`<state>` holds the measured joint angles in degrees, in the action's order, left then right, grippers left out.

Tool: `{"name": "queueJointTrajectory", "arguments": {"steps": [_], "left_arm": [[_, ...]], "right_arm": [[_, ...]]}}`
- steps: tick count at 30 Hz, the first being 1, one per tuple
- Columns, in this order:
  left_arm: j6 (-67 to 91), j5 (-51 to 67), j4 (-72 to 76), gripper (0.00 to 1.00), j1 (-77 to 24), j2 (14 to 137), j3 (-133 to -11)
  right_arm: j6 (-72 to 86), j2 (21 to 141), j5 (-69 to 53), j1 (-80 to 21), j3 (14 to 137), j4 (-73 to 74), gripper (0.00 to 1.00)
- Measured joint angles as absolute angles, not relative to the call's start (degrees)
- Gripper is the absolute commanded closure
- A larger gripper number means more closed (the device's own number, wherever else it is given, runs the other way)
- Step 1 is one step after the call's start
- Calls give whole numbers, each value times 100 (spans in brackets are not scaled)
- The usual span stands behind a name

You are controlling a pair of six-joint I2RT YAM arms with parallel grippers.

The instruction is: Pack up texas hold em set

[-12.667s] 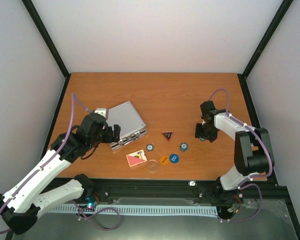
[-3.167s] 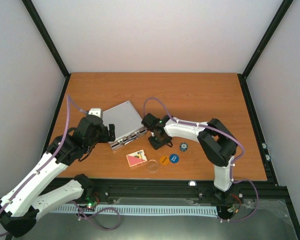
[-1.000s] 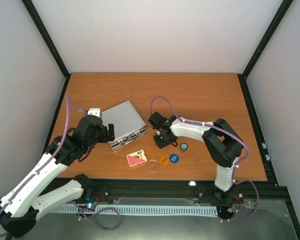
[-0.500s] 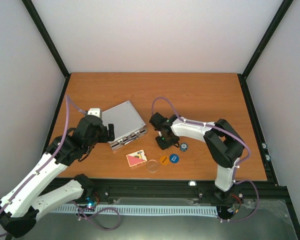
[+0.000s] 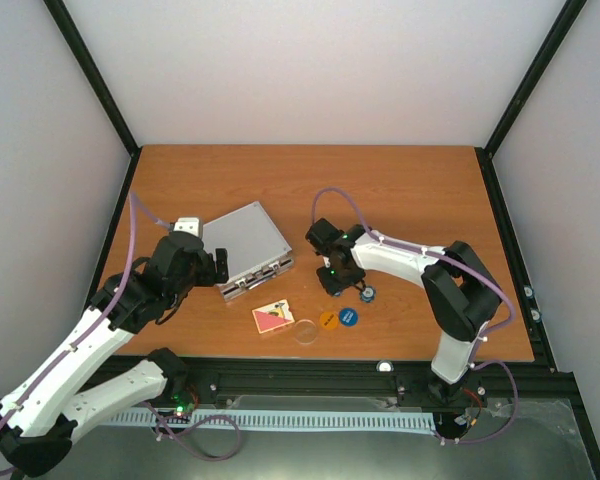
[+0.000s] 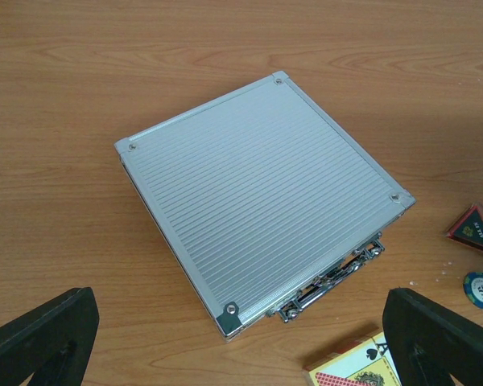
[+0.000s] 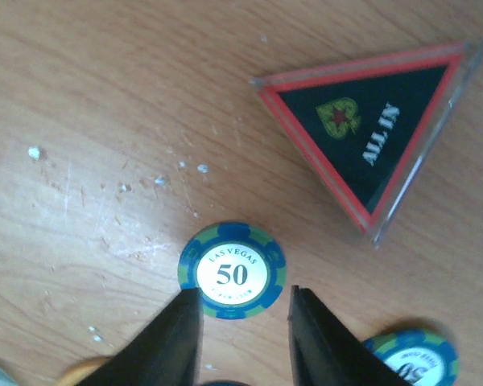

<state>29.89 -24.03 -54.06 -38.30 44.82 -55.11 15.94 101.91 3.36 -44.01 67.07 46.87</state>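
right gripper (image 7: 241, 299): jaws part-open, nothing held yet | 50 chip (image 7: 232, 271): lying flat, partly between the jaws, ALL IN triangle (image 7: 370, 121) further out past it | feel: probably light, stiff, thin, kinda slick, so pinch across the rim

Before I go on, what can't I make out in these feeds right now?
- Inside of the case: it is shut in the top and left wrist views.
- Triangle and the 50 chip: covered by the right gripper in the top view.
- Second chip: cut off by the right wrist view's bottom edge.
- Card deck: cut off by the left wrist view's bottom edge.
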Motion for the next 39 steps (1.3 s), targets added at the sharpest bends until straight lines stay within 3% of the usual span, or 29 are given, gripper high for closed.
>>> {"name": "queueJointTrajectory", "arguments": {"steps": [1,6,19,22,29,39], "left_arm": [[2989,-2403,-5406,0,-3833,4482,-5509],[2989,-2403,-5406,0,-3830,4482,-5507],[2989,-2418,-5408,0,-3833,4482,-5483],[2989,-2445,-5411,0,-3833,4477,-5478],[2991,-2504,-5415,0,-3830,4473,-5478],[3026,-2532,-5422,0,-3830,4462,-5430]], "right_arm": [[1584,10191,316,-4401,6696,4676,39],[1568,10191,196,-4401,6639,4652,20],[1520,10401,-69,-4397,6418,4324,19],[1520,10405,-56,-4390,6410,4272,24],[1468,10401,78,-4353,6353,4219,44],[1468,10280,91,-4324,6281,4082,89]]}}
